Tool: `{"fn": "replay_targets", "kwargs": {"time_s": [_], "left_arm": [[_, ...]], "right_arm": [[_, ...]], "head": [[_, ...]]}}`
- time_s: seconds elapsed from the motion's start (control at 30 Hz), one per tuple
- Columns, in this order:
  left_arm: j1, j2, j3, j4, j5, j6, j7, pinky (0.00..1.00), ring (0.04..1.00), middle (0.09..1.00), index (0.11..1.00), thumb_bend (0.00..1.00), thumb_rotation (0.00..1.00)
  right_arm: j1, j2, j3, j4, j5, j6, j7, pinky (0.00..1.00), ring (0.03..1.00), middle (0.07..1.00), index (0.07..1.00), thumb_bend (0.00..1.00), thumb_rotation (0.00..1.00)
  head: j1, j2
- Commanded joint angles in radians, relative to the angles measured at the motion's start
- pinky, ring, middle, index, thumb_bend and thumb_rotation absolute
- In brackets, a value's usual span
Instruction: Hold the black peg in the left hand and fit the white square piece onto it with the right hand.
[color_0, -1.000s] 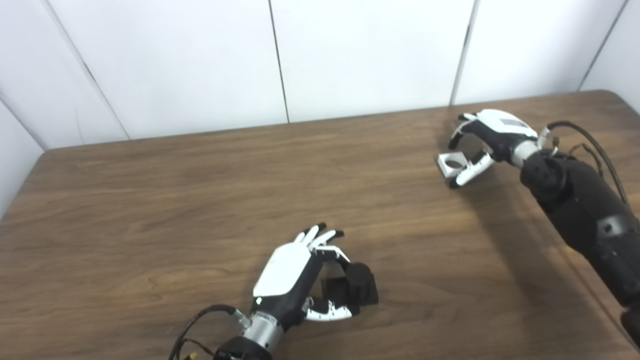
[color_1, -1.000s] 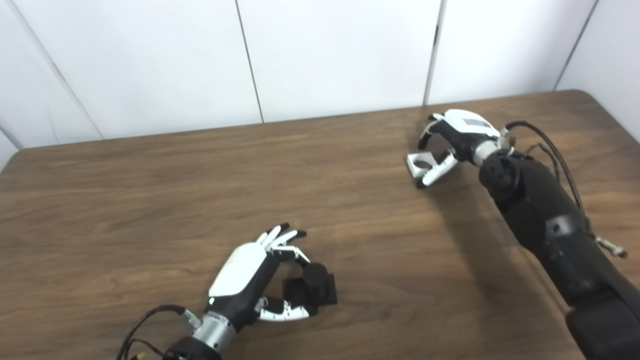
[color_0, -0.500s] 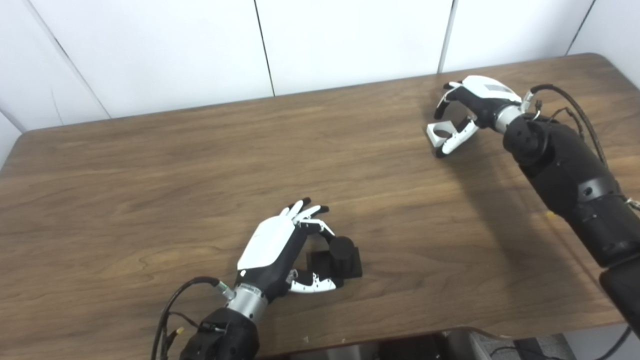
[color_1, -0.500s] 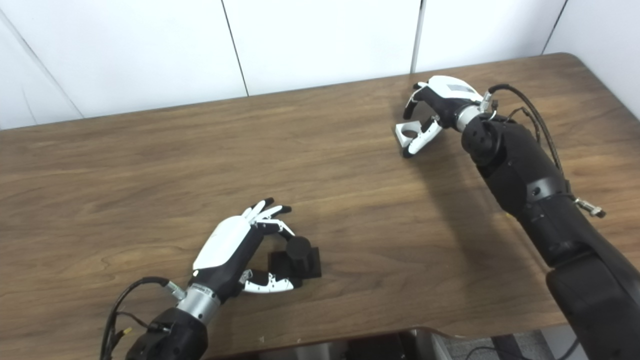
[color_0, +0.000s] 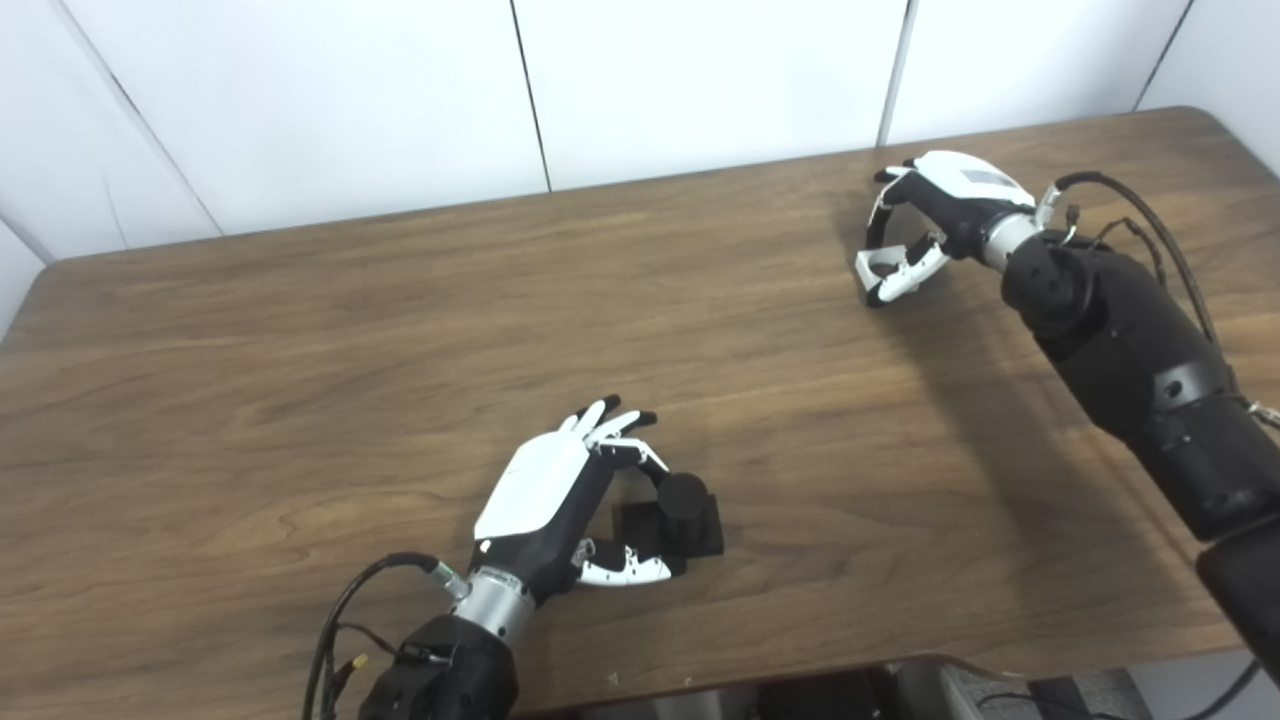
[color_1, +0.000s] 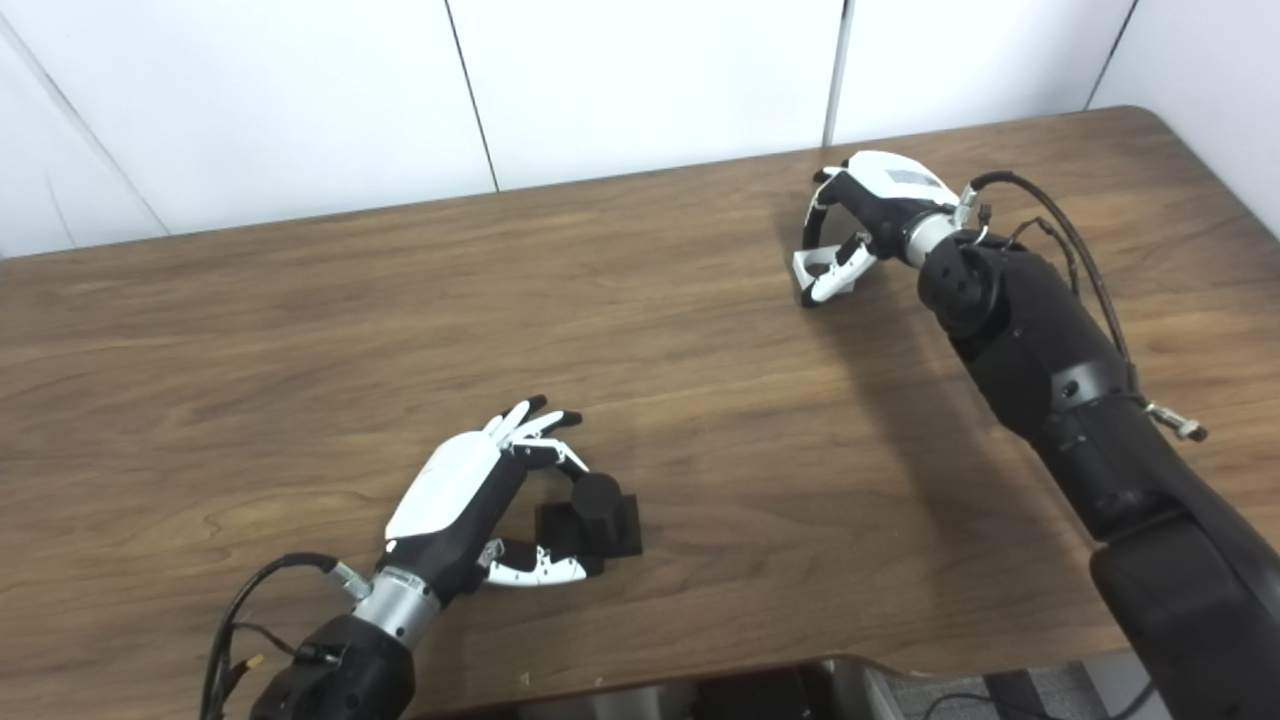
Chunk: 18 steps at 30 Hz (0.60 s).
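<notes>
Where the brown table (color_0: 300, 400) shows in the left eye view, the left hand (color_0: 560, 500) sits near the front edge. Its fingers (color_0: 640, 462) and thumb curl around the black peg (color_0: 683, 505), and they seem to touch it. The peg stands upright on its black base, which rests flat on the table. Far off, near the back right corner, the right hand (color_0: 940, 215) is closed on the white piece (color_0: 878, 268). The thumb is against the near side of the piece and the fingers bend over it from above. The piece looks tipped, and I cannot tell if it still touches the table. The peg and the piece are well apart.

In the right eye view, the same things show from a little to one side. The left hand (color_1: 470, 500) wraps the peg (color_1: 597, 505) from the left, on both sides. The right hand (color_1: 880, 210) grips the piece (color_1: 815, 268) at the end of the black arm (color_1: 1040, 370). A white wall (color_1: 640, 80) stands behind the table (color_1: 250, 350).
</notes>
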Motion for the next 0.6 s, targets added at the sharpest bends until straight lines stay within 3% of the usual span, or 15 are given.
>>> {"fn": "replay_targets", "kwargs": {"time_s": [0.0,0.57], "left_arm": [[0.003,0.006,0.0,-0.01,0.012,-0.001,-0.004,1.0,1.0,0.913,0.488,0.52,0.07],[0.011,-0.009,-0.013,0.001,0.04,-0.007,0.013,1.0,1.0,0.91,0.488,0.52,0.07]], "right_arm": [[-0.026,-0.007,-0.009,-0.015,0.001,-0.019,-0.025,0.94,1.0,0.931,0.491,0.52,0.15],[-0.014,-0.015,-0.008,-0.014,0.009,-0.044,-0.048,0.95,1.0,0.934,0.49,0.52,0.15]], "head": [[-0.001,-0.002],[0.009,-0.03]]}}
